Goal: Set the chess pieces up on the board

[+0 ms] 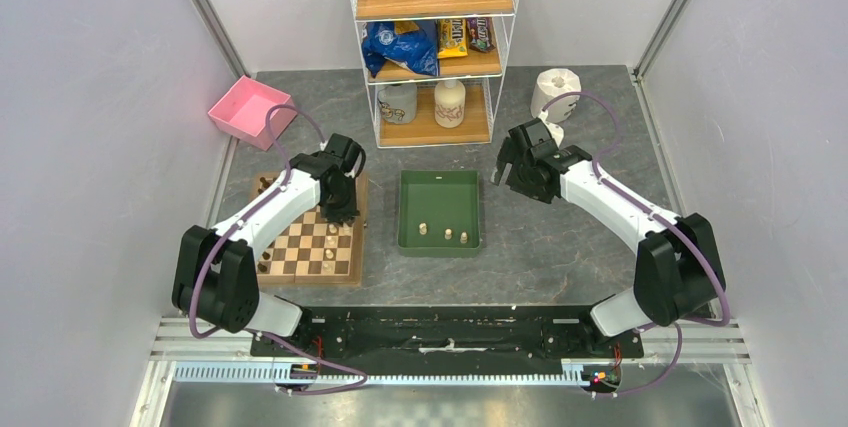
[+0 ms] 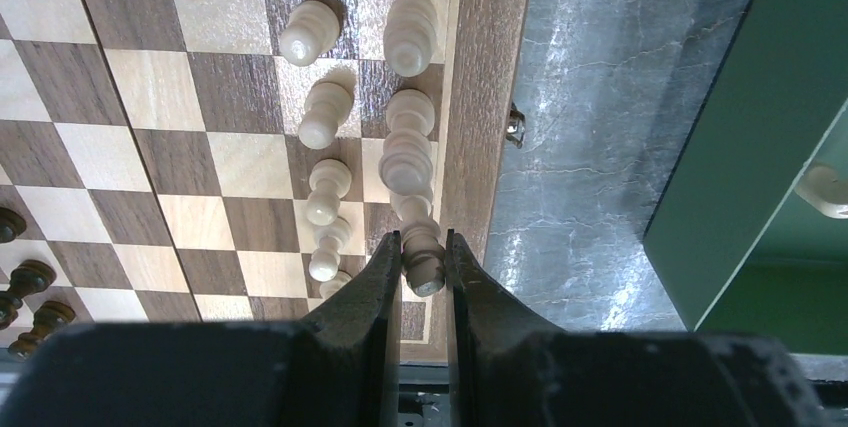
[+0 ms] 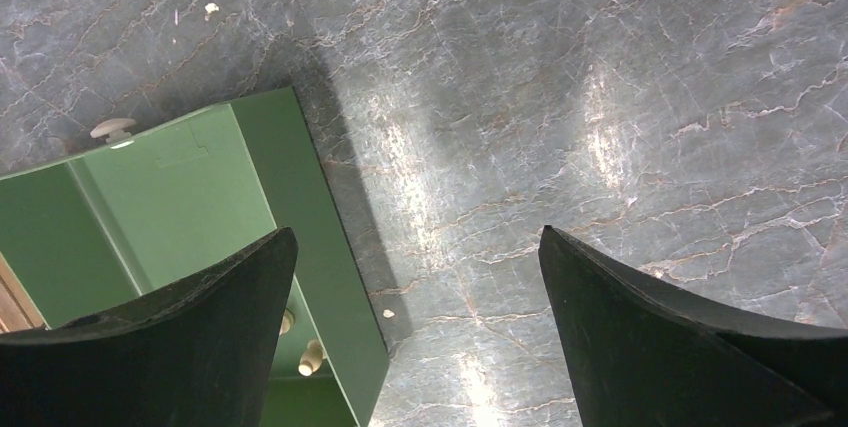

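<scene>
Arms are bolted at the near edge of the desk (image 1: pixel 560 237), which is dark grey and marbled. On the near left, under the left arm, the board (image 1: pixel 300 252) is laid: square, wooden, light and dark brown checks, tan border. The chess pieces (image 2: pixel 325 112) are small turned wood, pale cream or dark brown.

In the left wrist view two rows of pale ones are stood along the board edge that faces the green tray (image 1: pixel 440 192). Five are counted in the inner row, the nearest half hidden, and two in the outer row. Three dark pieces (image 2: pixel 30 279) are seen at the opposite edge. One more pale piece (image 2: pixel 422 262) is pinched narrowly by the left end effector (image 2: pixel 423 247) at the end of the outer row; whether it touches the board cannot be told.

The green tray is set mid desk, just beside the board and apart from it. Three pale pieces (image 1: pixel 449 235) are counted in it, near its front wall. The right end effector (image 3: pixel 418 237) is spread wide with nothing between the fingers, over bare desk just right of the tray.

Farther back a pink bin (image 1: pixel 248 110) is seen at left, a white paper roll (image 1: pixel 555 92) at right and a wire shelf rack (image 1: pixel 435 47) between. Two jars are held on its bottom shelf, snack bags on the middle one, and two containers on top, cut off by the frame.
</scene>
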Available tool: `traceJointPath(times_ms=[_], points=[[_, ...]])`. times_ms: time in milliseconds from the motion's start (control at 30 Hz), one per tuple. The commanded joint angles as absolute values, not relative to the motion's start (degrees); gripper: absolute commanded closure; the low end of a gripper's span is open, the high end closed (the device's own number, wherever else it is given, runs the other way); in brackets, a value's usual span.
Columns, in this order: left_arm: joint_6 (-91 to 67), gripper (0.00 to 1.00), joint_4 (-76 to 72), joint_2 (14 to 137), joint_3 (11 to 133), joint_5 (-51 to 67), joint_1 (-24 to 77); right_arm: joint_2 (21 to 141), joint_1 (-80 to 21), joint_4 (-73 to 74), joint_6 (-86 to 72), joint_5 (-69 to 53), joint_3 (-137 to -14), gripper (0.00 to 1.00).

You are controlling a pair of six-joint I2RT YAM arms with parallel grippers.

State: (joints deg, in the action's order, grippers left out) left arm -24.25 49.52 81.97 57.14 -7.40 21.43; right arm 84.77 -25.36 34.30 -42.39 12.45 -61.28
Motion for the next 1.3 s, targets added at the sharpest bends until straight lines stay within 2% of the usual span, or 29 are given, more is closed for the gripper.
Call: traceJointPath(times_ms=[0, 233, 300, 500, 767, 1267], points=[[-22.1, 0.98, 46.8, 81.8, 56.4, -8.6, 20.7, 85.1, -25.2, 33.5, -42.3, 12.6, -62.6, 0.01], [-21.9, 0.97, 46.2, 82.3, 56.6, -8.9, 20.3, 85.0, -25.2, 33.5, -42.3, 12.5, -62.4, 0.01], [-21.8, 0.93, 46.2, 82.0, 56.3, -9.0, 20.2, 84.9, -25.2, 33.5, -42.3, 12.7, -62.4, 0.01], [-22.1, 0.90, 46.4, 81.3, 55.5, -9.1, 20.1, 85.1, -25.2, 33.5, -42.2, 12.7, -62.5, 0.01], [-22.4, 0.67, 46.9, 80.9, 55.2, -10.0, 20.0, 85.1, -25.2, 33.5, -42.2, 12.5, -62.6, 0.01], [-21.5, 0.54, 50.3, 76.0, 60.2, -10.2, 20.0, 85.0, -25.2, 33.6, -42.2, 12.6, -62.5, 0.01]])
